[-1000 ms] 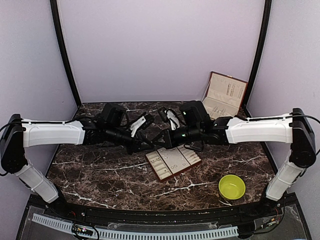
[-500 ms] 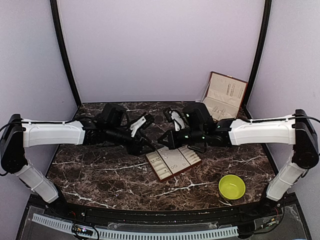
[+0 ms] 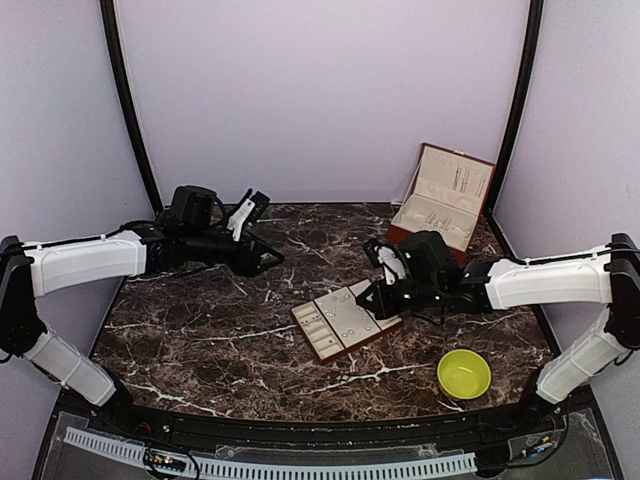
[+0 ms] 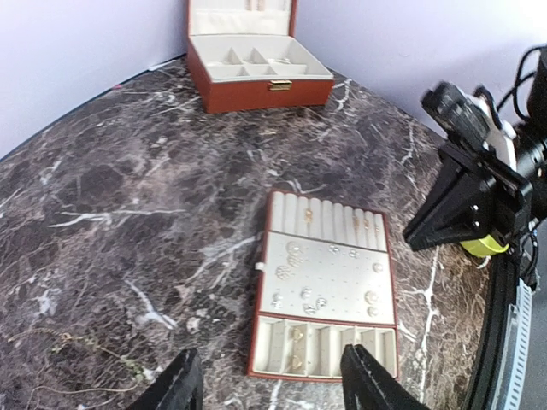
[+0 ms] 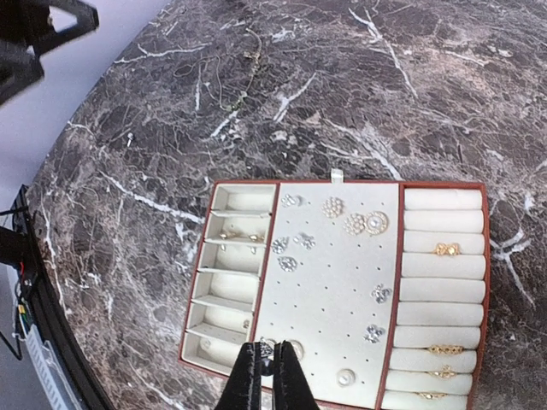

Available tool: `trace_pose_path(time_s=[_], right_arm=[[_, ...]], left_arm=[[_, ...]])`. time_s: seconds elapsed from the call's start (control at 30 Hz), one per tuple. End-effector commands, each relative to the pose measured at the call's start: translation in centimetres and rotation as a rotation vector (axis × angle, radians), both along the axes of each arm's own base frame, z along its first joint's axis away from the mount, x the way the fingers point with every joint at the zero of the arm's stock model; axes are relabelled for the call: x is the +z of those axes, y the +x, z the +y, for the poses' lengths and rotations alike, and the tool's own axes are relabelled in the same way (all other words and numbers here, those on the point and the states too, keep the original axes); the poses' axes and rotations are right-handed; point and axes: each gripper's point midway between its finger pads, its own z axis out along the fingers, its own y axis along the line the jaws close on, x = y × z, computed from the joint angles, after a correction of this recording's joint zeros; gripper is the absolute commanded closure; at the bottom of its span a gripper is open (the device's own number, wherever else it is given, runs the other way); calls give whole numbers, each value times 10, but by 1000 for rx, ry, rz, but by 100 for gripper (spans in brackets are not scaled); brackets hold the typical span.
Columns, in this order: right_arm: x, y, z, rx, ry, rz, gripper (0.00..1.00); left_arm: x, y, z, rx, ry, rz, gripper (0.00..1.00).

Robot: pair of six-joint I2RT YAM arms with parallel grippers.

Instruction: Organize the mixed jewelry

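The mixed jewelry [image 5: 367, 224] lay mostly in the cream-lined tray [image 5: 335, 177]. Small silvery and pearly studs were scattered over its perforated middle panel, a few gold rings [image 5: 444, 248] sat tucked between the padded rolls on one side, and a couple of tiny pieces rested in the narrow compartments on the other. A thin chain [image 5: 250, 64] lay loose on the dark marble table [image 3: 200, 340], well apart from the tray and towards the left rear (it showed only as a faint thread in both wrist views). The right gripper [image 5: 263, 367] hung low over the near edge of the stud panel with its fingers pressed together. A silvery speck sat right at their tips, but whether it was pinched or merely lying beneath them could not be told. From above, this gripper [image 3: 372, 298] stood at the tray's right end. The left gripper [image 3: 268, 260] was off by the back left of the table, clear of the tray, and its fingers [image 4: 184, 389] were spread wide with nothing between them. The reddish-brown box [image 3: 445, 200] stood open at the back right corner with its lid upright. The yellow-green bowl [image 3: 464, 373] sat near the front right, apart from the tray.
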Motion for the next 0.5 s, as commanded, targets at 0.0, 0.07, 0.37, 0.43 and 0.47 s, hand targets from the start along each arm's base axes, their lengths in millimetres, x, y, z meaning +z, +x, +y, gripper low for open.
trace_pose_path(time_s=[0.0,0.07,0.37,0.43,0.47], right_arm=[[-4,-1,-11,-1,-17,-57,97],[-12,-5,-13,9,-18,-49,96],[-36,-16,-11,43,-15,7,96],[-40,-17,-10,47,-14,11,96],[-41,-17,-9,47,-12,11,96]], left_arm=[[16,17,22,109,-19,-29,43],[16,21,27,129,-8,-40,42],[9,24,29,141,12,-33,42],[8,24,28,139,12,-29,42],[8,24,28,140,12,-30,42]])
